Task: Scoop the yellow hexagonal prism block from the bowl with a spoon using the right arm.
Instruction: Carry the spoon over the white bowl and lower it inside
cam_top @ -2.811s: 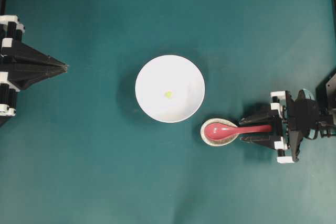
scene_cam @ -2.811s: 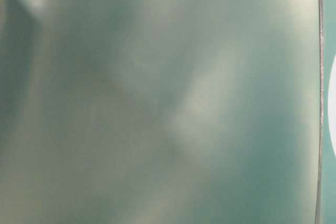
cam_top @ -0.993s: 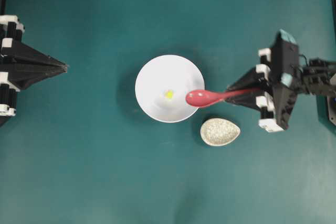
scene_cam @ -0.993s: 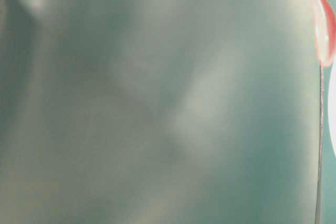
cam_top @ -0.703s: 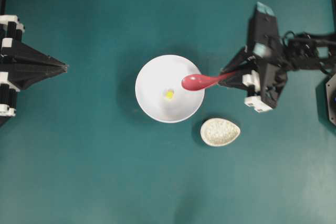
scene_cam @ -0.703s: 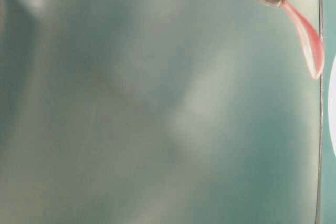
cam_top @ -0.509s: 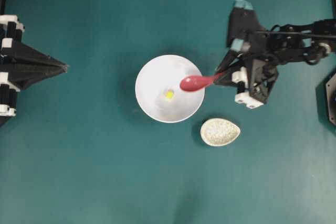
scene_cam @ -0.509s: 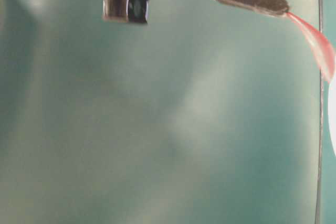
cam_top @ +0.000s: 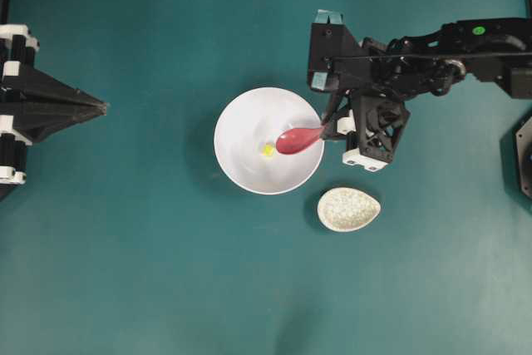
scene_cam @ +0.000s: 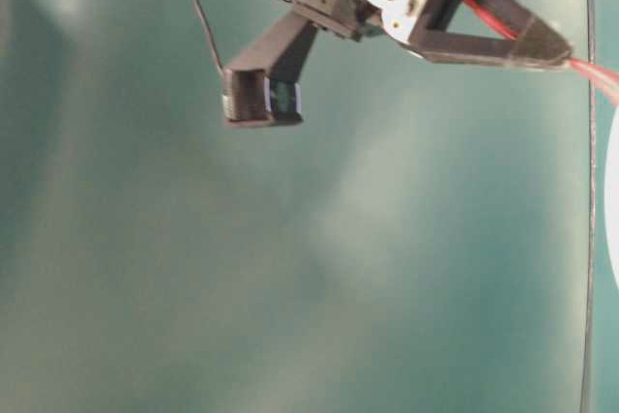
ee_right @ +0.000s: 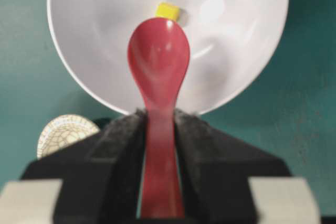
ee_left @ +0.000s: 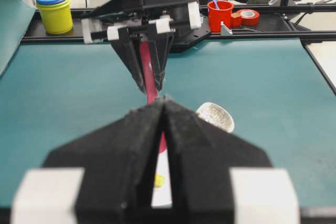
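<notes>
The teal counter [cam_top: 150,272] carries a large round white bowl [cam_top: 241,164]. The right end effector [cam_top: 326,125] clamps the handle of a glossy pinkish-red spoon [cam_top: 295,139], its scoop over the bowl, just beside the tiny yellow hexagonal block [cam_top: 268,150] lying inside. The left end effector [cam_top: 104,106] rests with its jaws together. No writing is legible.

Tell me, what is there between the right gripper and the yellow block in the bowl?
Only the spoon held by the right gripper. In the right wrist view its scoop reaches over the bowl to just short of the yellow block.
</notes>
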Motion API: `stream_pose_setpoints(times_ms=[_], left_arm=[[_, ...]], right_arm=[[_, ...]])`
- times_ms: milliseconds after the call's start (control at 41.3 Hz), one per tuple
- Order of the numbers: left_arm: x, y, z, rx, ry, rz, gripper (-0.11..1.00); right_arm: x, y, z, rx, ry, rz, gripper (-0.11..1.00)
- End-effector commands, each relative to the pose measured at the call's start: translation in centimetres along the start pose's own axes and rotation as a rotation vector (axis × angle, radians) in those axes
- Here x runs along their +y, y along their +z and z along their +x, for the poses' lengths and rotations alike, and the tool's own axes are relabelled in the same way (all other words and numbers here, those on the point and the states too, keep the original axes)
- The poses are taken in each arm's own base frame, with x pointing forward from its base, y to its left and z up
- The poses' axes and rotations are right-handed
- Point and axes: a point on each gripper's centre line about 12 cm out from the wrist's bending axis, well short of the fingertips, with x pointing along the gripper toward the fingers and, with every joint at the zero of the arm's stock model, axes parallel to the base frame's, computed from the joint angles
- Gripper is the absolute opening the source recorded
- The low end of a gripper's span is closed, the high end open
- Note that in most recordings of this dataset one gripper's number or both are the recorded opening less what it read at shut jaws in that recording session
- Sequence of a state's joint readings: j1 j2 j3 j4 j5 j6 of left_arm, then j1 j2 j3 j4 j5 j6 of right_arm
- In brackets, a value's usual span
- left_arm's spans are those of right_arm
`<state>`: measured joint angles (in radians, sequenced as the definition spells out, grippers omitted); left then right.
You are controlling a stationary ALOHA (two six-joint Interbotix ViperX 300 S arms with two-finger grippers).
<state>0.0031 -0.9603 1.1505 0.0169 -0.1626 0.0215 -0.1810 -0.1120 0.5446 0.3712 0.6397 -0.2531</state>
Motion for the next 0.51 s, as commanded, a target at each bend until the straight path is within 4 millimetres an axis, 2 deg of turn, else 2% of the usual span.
stream_pose_setpoints(times_ms=[0, 485], left_arm=[[0.1, 0.8, 0.2, -0.018, 0.003, 0.006, 0.05], [0.1, 0.8, 0.2, -0.018, 0.002, 0.006, 0.05]], right_arm=[[0.0, 0.8, -0.2, -0.018, -0.001, -0.002, 0.25], [-0.6, 0.7, 2.1, 0.017, -0.009, 0.005, 0.25]])
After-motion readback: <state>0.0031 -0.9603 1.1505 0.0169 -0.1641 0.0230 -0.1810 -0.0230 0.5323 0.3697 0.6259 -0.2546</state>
